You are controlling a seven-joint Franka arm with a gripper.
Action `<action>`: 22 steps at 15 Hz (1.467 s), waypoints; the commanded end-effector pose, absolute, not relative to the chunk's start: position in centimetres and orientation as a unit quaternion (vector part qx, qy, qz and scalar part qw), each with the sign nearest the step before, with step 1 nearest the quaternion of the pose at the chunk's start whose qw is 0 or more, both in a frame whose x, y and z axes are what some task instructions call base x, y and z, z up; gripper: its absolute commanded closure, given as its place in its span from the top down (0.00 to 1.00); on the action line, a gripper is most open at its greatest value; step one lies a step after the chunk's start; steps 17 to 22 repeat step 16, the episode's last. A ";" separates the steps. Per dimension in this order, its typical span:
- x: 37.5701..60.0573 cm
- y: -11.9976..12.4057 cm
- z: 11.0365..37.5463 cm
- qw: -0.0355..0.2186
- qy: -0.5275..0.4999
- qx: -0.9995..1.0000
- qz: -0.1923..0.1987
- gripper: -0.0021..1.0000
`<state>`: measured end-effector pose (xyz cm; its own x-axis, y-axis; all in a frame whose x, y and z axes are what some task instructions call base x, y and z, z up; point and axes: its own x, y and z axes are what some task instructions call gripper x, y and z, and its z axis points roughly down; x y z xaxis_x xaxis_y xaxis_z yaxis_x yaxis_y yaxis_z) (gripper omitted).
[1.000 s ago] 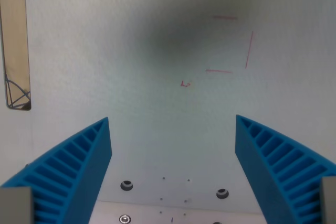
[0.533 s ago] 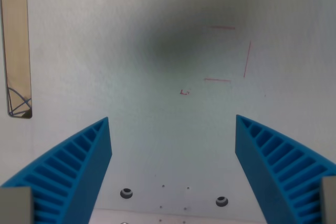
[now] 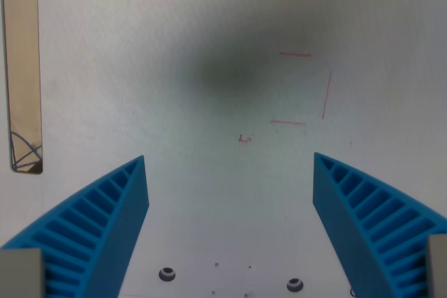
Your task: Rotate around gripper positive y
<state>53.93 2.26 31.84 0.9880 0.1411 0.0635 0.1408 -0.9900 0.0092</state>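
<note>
My gripper (image 3: 229,172) is open, its two blue ribbed fingers (image 3: 98,228) rising from the bottom corners of the wrist view with nothing between them. Below lies a white tabletop (image 3: 174,33) with thin red pen lines (image 3: 307,88) forming an open square, and a small red mark (image 3: 244,139) just left of it. A dark blurred shadow (image 3: 237,68) falls on the surface above the middle.
A narrow tan slot (image 3: 21,68) runs down the wrist view's left edge, ending near a curved wire shape. Two dark screw holes (image 3: 167,273) sit in the table near the bottom edge.
The whole scene has slid down the picture: red lines, slot and screw holes all sit lower, and the metal strip at the bottom has left view. The camera moved; the fingers stay open.
</note>
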 end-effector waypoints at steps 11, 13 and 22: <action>52.6 2.2 31.8 -0.013 0.070 0.977 0.201 1.00; 52.6 2.2 31.8 -0.014 0.069 0.975 0.213 1.00; 52.6 2.2 31.8 -0.015 0.069 0.971 0.230 1.00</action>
